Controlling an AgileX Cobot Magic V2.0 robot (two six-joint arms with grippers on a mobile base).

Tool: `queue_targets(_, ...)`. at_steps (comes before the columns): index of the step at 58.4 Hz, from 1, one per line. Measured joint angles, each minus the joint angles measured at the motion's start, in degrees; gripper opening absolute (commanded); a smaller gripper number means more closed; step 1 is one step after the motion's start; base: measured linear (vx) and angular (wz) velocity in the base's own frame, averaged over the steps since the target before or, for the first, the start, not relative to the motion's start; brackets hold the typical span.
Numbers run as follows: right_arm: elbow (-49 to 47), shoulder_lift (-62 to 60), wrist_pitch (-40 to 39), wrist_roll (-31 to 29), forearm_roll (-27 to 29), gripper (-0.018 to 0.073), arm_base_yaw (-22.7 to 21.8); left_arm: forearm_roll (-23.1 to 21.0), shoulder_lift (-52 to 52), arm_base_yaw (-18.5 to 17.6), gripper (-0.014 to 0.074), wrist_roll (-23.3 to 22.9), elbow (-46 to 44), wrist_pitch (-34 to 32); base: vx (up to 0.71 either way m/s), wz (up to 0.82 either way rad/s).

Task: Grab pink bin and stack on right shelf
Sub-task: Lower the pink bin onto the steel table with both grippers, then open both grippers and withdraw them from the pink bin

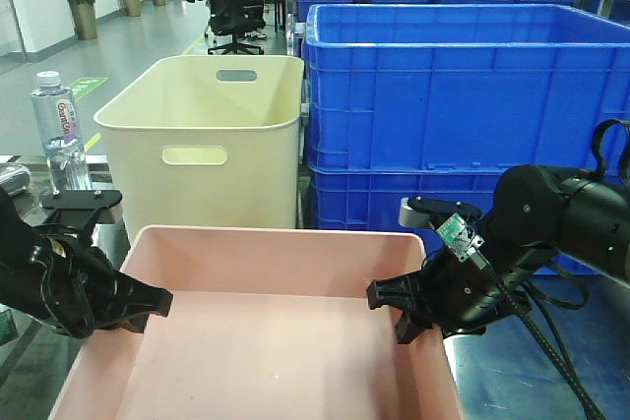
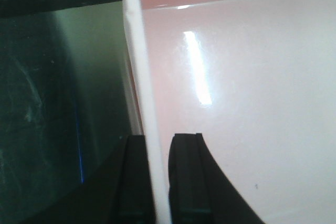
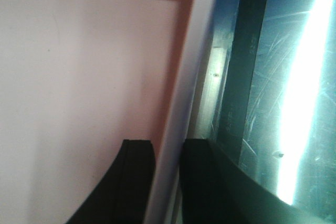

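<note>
Before blue crates (image 1: 463, 86), pink bin (image 1: 266, 361), near end out of frame.

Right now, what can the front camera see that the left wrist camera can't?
Only the front view shows the tall cream plastic bin, the big blue plastic crates, the clear water bottle and the right gripper. Only the left wrist view shows the left gripper close up, its black fingers pinching the rolled rim of the shallow pale-pink plastic bin, one on each side. Both show that bin and that gripper.
</note>
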Motion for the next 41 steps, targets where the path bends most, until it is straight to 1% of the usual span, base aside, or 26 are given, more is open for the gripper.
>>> queue_targets(6,0.00,0.00,-0.06,0.00,0.01,0.0121,0.00,-0.01,0.13,0.00,0.0309,0.00,0.00,-0.21,0.00,0.00)
queue_targets(11,0.00,0.00,-0.11,0.05,0.13,0.0203,0.00,-0.38,0.13,0.00,0.0395,0.00,0.00,-0.38,0.00,0.00)
queue_targets(20,0.00,0.11,-1.26,0.90,0.43,0.0370,0.00,-1.70,0.13,-0.10,0.0492,0.05,0.00,-0.49,0.00,0.00)
queue_targets(21,0.00,0.11,-1.66,1.03,0.55,0.0405,0.00,-1.97,0.13,-0.17,0.0498,0.05,0.00,-0.49,0.00,0.00)
queue_targets(28,0.00,0.11,-2.16,1.20,1.06,0.0467,0.00,-2.47,0.07,-0.47,0.0493,0.05,-0.05,-0.61,0.00,0.00)
queue_targets(34,0.00,-0.30,-2.72,1.34,1.07,0.0466,0.00,-2.58,-0.58,-0.52,0.0467,0.05,-0.05,-0.61,0.00,0.00)
queue_targets(41,0.00,-2.84,-3.78,1.48,-0.63,0.0442,0.00,-2.52,-2.93,-0.52,0.0420,0.05,-0.05,-2.05,0.00,0.00)
